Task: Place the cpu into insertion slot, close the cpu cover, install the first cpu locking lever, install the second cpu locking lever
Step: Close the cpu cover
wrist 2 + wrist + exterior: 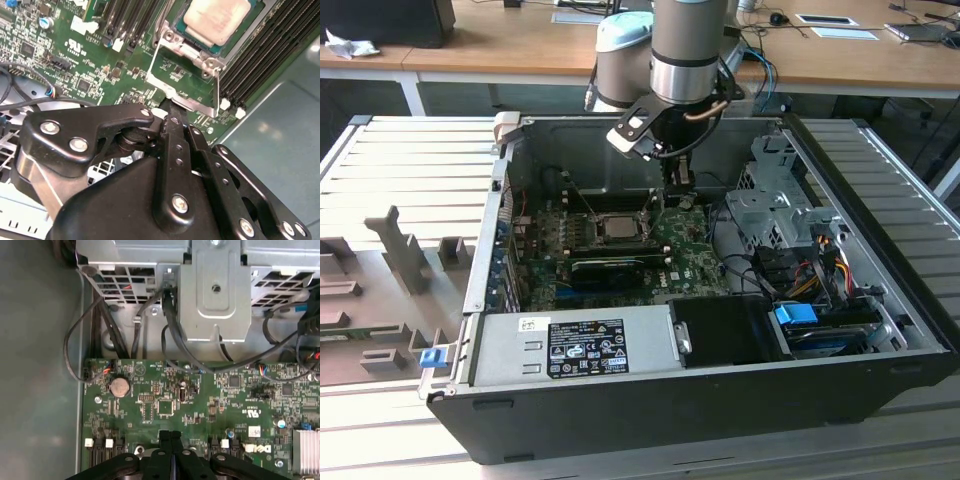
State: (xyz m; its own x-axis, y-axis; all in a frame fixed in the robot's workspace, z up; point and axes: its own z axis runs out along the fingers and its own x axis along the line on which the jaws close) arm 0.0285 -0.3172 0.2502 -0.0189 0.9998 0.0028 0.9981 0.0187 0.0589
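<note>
Sitting in its socket, the cpu (216, 19) is already in. The cpu cover (185, 98) is flipped open right beside it, and the clenched gripper (169, 106) is touching the cover's outer lip.

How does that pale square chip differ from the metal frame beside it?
The cpu is a solid pale square; the cpu cover is a silvery frame with an open window. The cpu lies flat, seated; the cpu cover is swung open, off it, its free edge at the closed end effector. Both are square and similar in width.
</note>
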